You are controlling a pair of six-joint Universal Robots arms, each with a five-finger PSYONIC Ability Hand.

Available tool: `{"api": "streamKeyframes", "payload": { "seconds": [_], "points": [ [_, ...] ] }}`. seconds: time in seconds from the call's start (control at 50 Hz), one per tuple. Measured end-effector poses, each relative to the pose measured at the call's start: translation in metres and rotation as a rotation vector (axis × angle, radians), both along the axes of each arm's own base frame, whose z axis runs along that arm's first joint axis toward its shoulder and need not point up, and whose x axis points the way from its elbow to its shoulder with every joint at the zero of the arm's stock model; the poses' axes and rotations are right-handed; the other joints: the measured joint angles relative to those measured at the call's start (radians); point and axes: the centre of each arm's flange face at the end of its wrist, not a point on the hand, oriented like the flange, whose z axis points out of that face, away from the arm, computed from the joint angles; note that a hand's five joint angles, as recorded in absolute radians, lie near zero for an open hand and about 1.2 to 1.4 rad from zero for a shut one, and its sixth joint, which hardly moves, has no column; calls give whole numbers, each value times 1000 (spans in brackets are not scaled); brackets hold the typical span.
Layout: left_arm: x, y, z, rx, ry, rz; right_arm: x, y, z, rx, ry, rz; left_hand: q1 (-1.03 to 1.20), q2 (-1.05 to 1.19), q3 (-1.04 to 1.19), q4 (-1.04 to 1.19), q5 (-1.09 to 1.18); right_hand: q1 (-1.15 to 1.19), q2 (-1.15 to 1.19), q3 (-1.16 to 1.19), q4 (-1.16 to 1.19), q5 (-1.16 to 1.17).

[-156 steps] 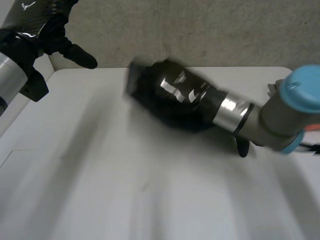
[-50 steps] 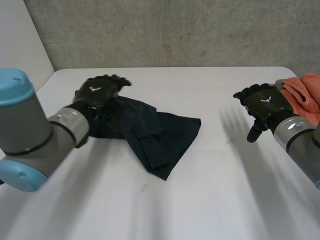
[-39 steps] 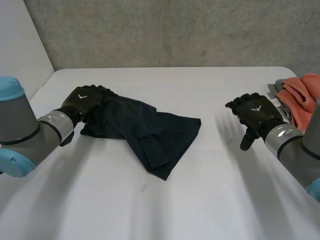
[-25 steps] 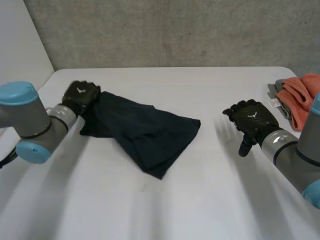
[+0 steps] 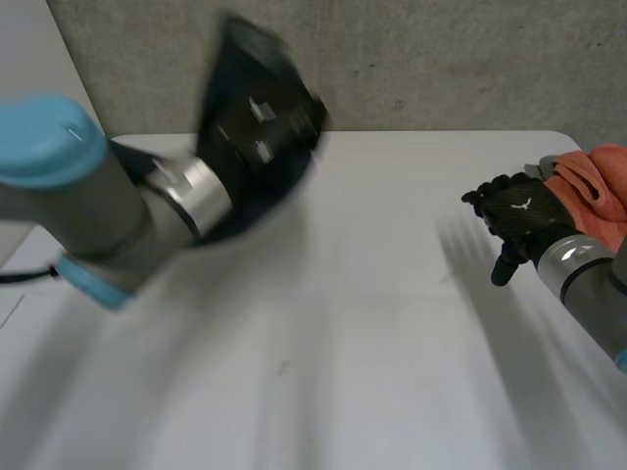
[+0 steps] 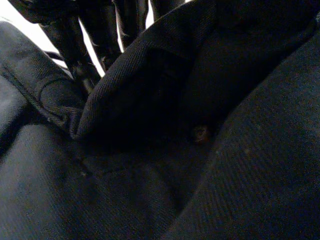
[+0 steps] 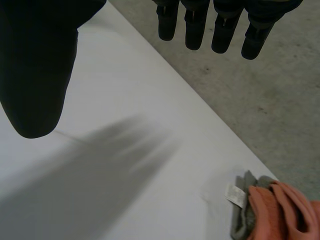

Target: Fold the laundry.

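Newly lifted, the dark navy fabric garment (image 6: 225,165) hangs above the white table (image 5: 372,323) at eleven o'clock, clutched in the left hand (image 5: 260,106), probably to shake it flat, while the right hand (image 5: 519,217) waits, fingers straight, at three o'clock.

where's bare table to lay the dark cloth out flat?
Bare: the whole middle of the table, between the left arm and the right robot hand, and the near edge. Crowded: the far right corner, where the orange and grey laundry pile sits beside that open hand, and the far left, under the left robot hand holding up the dark cloth.
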Motion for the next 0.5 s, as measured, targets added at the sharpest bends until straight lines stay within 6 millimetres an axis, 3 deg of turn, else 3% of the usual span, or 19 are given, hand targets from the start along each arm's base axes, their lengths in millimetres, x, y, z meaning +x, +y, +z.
{"api": "streamKeyframes", "payload": {
  "seconds": [0.06,0.12,0.14,0.16,0.18,0.24,0.34,0.38,0.4,0.5],
  "points": [
    [-11,31,-33,102,-68,-98,-5,-5,3,-9,-3,-13,0,-7,-6,-10,0,0,0,0,0,0],
    [-17,79,-74,221,-168,-227,-12,-11,8,-18,-5,-32,-369,-384,-359,-383,-301,0,0,0,0,0],
    [-17,91,-82,241,-192,-256,-14,-14,9,-19,-6,-37,-369,-384,-359,-383,-301,0,0,0,0,0],
    [-17,97,-85,249,-204,-270,-15,-14,9,-20,-6,-39,-369,-384,-359,-383,-301,0,0,0,0,0],
    [-15,115,-92,263,-236,-308,-17,-17,11,-21,-7,-45,-663,-676,-670,-699,-601,0,0,0,0,0],
    [-11,130,-92,246,-260,-330,-19,-20,13,-21,-8,-47,-704,-736,-730,-762,-660,0,0,0,0,0],
    [3,126,-66,155,-242,-269,-12,-18,23,-15,-14,-26,-778,-838,-833,-860,-791,0,0,0,0,0],
    [14,112,-47,109,-211,-196,-2,-12,31,-13,-26,0,-791,-849,-844,-870,-803,0,0,0,0,0],
    [14,112,-47,109,-211,-196,-2,-12,31,-13,-26,0,-791,-849,-844,-870,-803,0,0,0,0,0],
    [43,71,-7,49,-119,12,27,5,48,11,-69,72,-791,-849,-844,-870,-802,0,0,0,0,0]
  ]
}}
